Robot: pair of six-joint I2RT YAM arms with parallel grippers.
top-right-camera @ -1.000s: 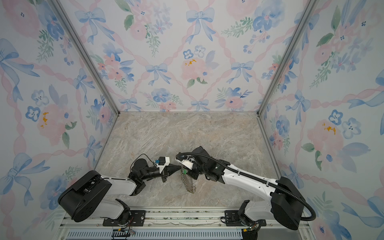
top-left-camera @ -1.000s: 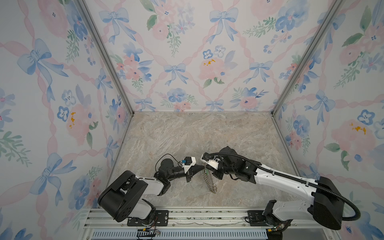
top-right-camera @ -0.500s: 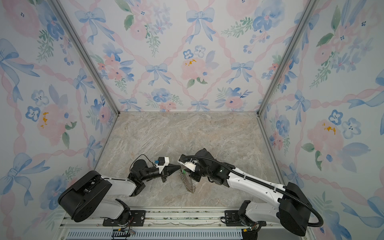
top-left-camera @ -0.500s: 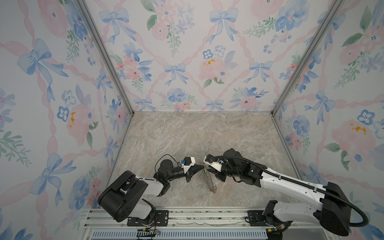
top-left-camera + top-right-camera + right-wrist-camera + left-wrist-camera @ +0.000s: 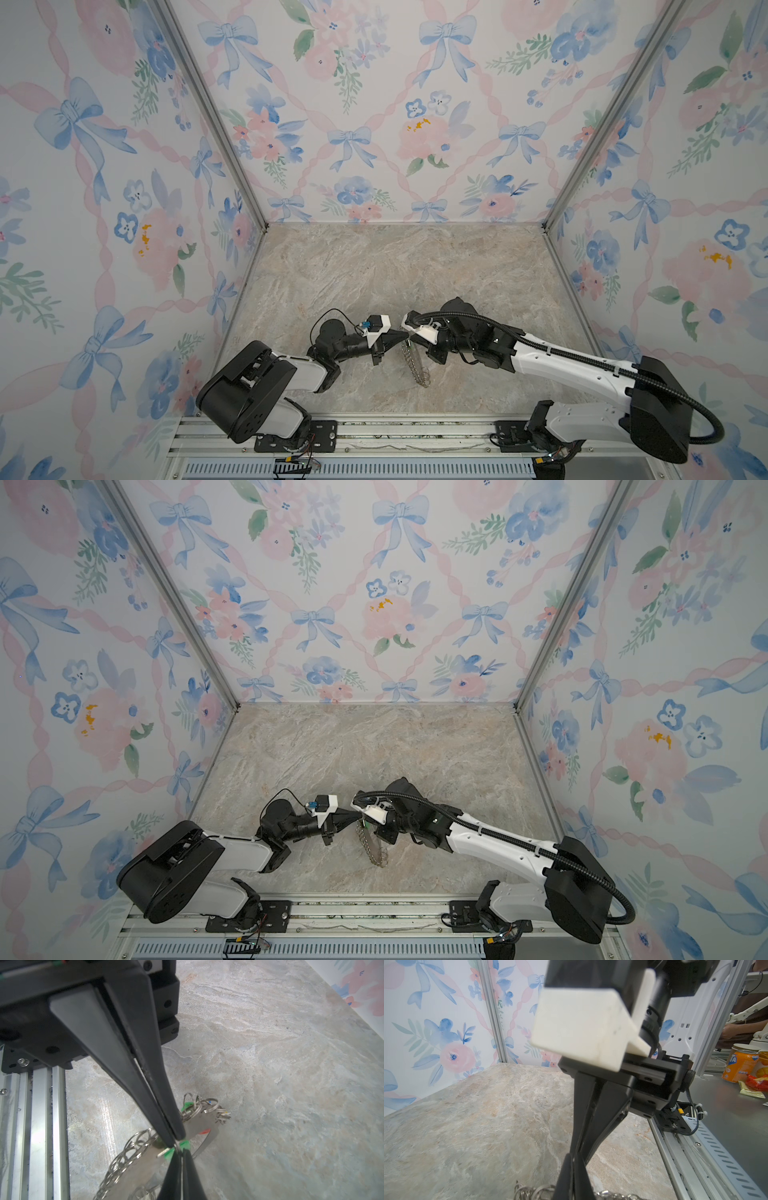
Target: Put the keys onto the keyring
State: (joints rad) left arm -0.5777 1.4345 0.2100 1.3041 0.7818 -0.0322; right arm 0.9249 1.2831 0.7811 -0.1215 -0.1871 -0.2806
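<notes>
- Meeting tip to tip low over the front middle of a marble-patterned desk [image 5: 374, 270] are two black-and-white robot arms, inside a booth papered with blue bows and pink flowers.
- The left pincer [image 5: 401, 332] reaches in from the left, its slim black fingers pressed together with no gap to see. It appears to pinch the top rim of the keyring, though the contact itself is hidden.
- The right pincer [image 5: 409, 338] comes in from the right and points down at the same spot. It is also closed tight. In the right wrist view its tip [image 5: 175, 1140] sits against a thin sliver of silver wire. I cannot tell whether it actually grips it.
- The keyring [image 5: 417, 368] hangs in the air just under both tips. In both top views it looks like a short silver chain slanting down toward the desk.
- In the right wrist view the keyring [image 5: 141, 1167] shows as a flat grey plate, tilted, with many small wire rings along its rim.
- The keys are tiny. One green key head [image 5: 168, 1153] and a second green piece [image 5: 185, 1144] lie either side of the left pincer's tip [image 5: 181, 1153].
- A red key head [image 5: 204, 1131] shows against the plate, and another green one [image 5: 188, 1105] sits among the rings at the far rim.
</notes>
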